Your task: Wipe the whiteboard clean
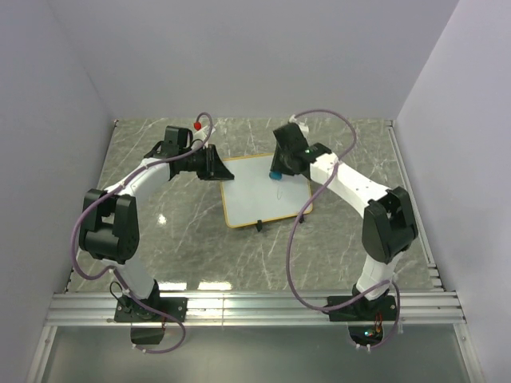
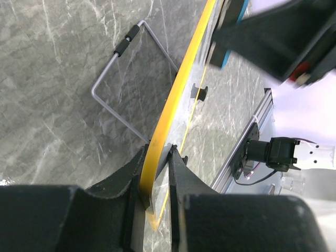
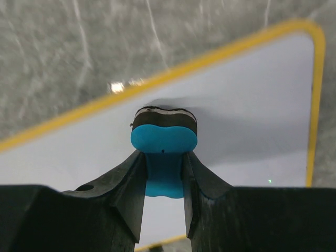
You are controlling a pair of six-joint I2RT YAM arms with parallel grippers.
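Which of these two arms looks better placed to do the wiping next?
The right arm: its jaws are shut on the blue eraser block, felt end facing the white, orange-framed whiteboard. The left arm has its jaws clamped on the board's frame, steadying it.

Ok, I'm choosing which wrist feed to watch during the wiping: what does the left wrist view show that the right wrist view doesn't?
Left wrist only: the left gripper shut on the edge of the whiteboard, seen edge-on, and the wire stand behind it.
Right wrist only: a front view of the board's white face and a close-up of the right gripper shut on the blue eraser, dark pad toward the board.
Both: the yellow frame, the marble table, and the eraser's blue, only a sliver from the left.
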